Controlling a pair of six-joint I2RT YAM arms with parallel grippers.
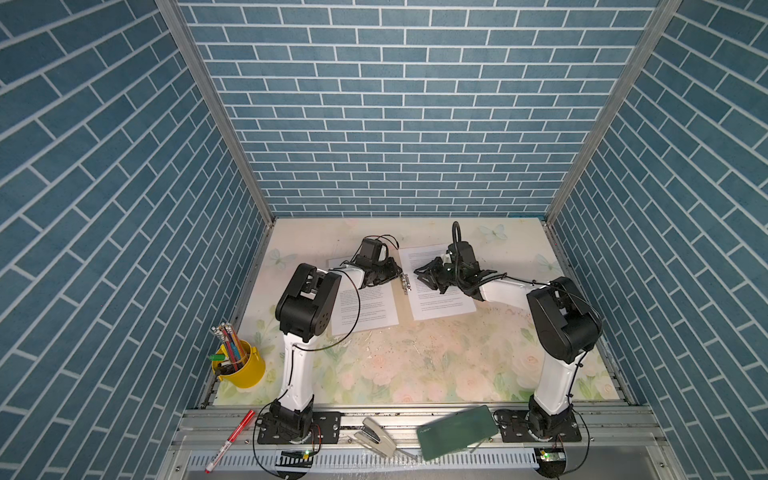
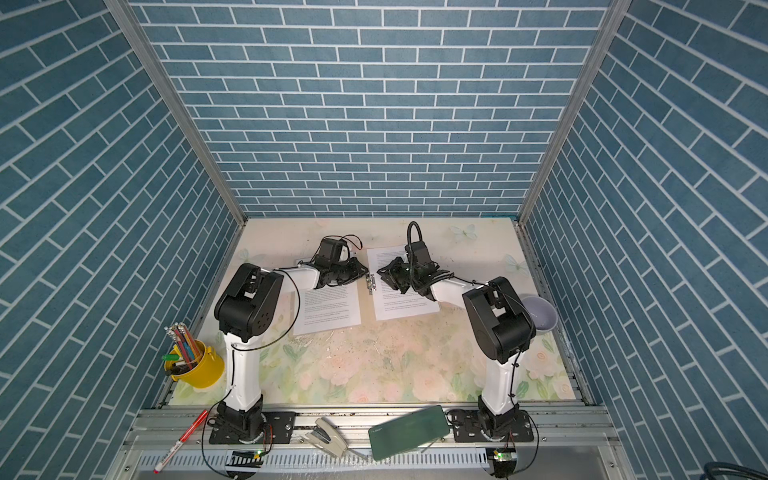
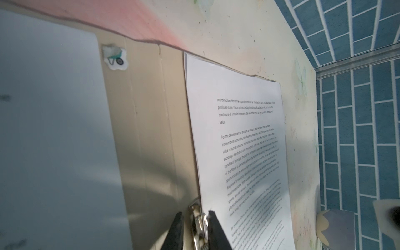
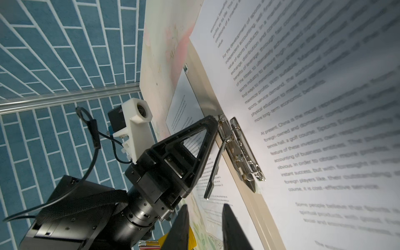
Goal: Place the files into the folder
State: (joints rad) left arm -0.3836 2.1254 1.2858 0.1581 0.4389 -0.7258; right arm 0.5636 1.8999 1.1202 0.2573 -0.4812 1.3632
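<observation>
The folder (image 1: pixel 403 309) lies open and flat at the far part of the counter (image 1: pixel 415 365), and it has printed paper on both halves: in both top views the left sheet (image 1: pixel 370 307) covers the left half and the right sheet (image 1: pixel 440 303) covers the right half, with a tan strip of card bare between them. On this strip sits the metal clip (image 1: pixel 405 282), and in the right wrist view its lever stands lifted. The left pincer (image 3: pixel 195 213) is down at the clip with its jaws narrow, one on each side of the metal; I cannot tell if they really press it. The right pincer (image 4: pixel 205 206) is just beside the clip from the other side, over the right sheet, and its jaws stand a little apart with nothing between them. At the near left edge of the counter a yellow bucket (image 1: pixel 249 370) holds pencils (image 1: pixel 226 340) standing upright and a green marker. In a top view a pale bowl (image 2: pixel 540 316) shows behind the right arm; what is inside I cannot see
</observation>
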